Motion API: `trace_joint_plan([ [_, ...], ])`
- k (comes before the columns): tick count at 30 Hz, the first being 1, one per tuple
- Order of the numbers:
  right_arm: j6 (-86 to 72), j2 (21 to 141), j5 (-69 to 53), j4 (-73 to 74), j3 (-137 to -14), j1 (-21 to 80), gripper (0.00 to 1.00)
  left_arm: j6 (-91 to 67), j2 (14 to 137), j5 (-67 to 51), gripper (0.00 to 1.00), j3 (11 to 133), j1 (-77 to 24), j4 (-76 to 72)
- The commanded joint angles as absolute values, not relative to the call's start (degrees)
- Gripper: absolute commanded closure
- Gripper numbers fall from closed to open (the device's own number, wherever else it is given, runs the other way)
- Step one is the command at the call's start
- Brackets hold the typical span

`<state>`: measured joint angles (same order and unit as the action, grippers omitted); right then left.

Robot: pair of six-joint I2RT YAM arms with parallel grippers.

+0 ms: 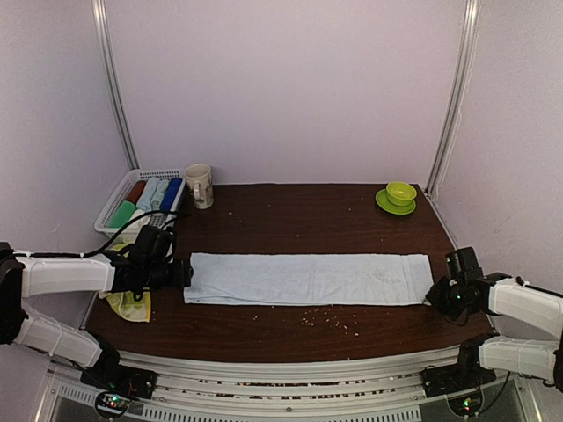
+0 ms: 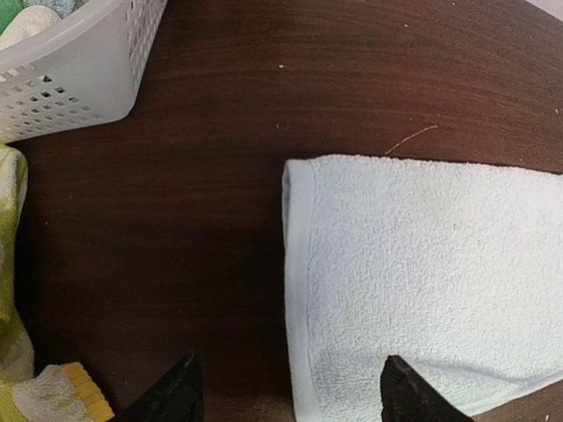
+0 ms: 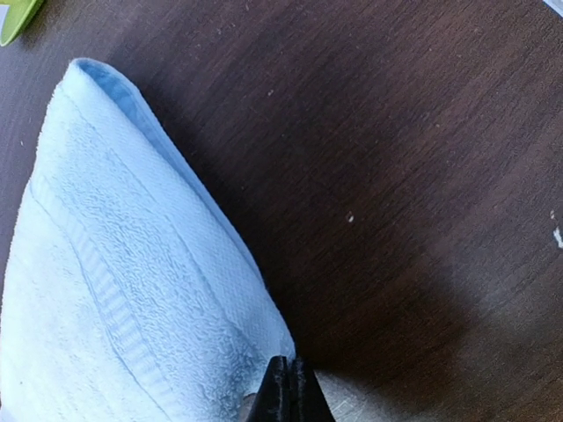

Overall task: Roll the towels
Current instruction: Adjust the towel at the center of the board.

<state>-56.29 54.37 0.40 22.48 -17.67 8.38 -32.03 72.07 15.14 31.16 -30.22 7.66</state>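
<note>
Table [image 1: 290, 330]: dark wood, scattered crumbs [image 1: 330, 321] near the front edge.
Long pale blue towel [image 1: 308, 279]: flat and unrolled, running left-right across the middle of the table, ends near each arm.
Left gripper [image 2: 288, 360]: jaws wide apart and holding nothing. It hovers over the towel's left end, one finger over bare wood and the other over the cloth, straddling the hem.
Right gripper [image 3: 286, 369]: jaws fully closed, tips at the near corner of the towel's right end. Can't tell whether any cloth is pinched between them.
White slatted basket [image 1: 115, 207]: back left corner, with several rolled towels inside.
Yellow-green towel [image 1: 130, 303]: crumpled at the table's left edge, under the left arm, just left of the blue towel and apart from it.
Mug [image 1: 200, 185]: upright, just right of the basket.
Green bowl [image 1: 401, 192]: sits on a green saucer [image 1: 384, 204] in the back right corner.
</note>
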Motion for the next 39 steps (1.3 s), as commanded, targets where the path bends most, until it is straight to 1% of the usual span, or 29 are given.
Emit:
trace_joint_plan([
  [1, -56.56, 52.7, 4.02, 23.16, -18.93, 8.7, 1.0, -32.04, 72.07, 15.25, 0.29, 30.15, -30.51, 5.6],
  [9, -55.0, 52.04, 6.48, 25.06, -26.33, 8.7, 1.0, -32.22, 72.81, 15.38, 0.29, 29.46, -30.82, 4.7],
  [20, -53.36, 59.84, 5.78, 19.45, -31.28, 8.7, 1.0, -32.45, 74.54, 15.27, 0.29, 28.67, -31.23, 3.43],
  [31, -50.31, 68.21, 4.7, 16.65, -44.29, 8.7, 1.0, -33.13, 77.27, 15.46, 0.29, 28.97, -31.35, 1.68],
  [39, -49.22, 71.62, 2.01, 14.74, -48.2, 9.19, 1.0, -33.0, 82.35, 15.41, 0.29, 28.79, -31.45, 0.11],
])
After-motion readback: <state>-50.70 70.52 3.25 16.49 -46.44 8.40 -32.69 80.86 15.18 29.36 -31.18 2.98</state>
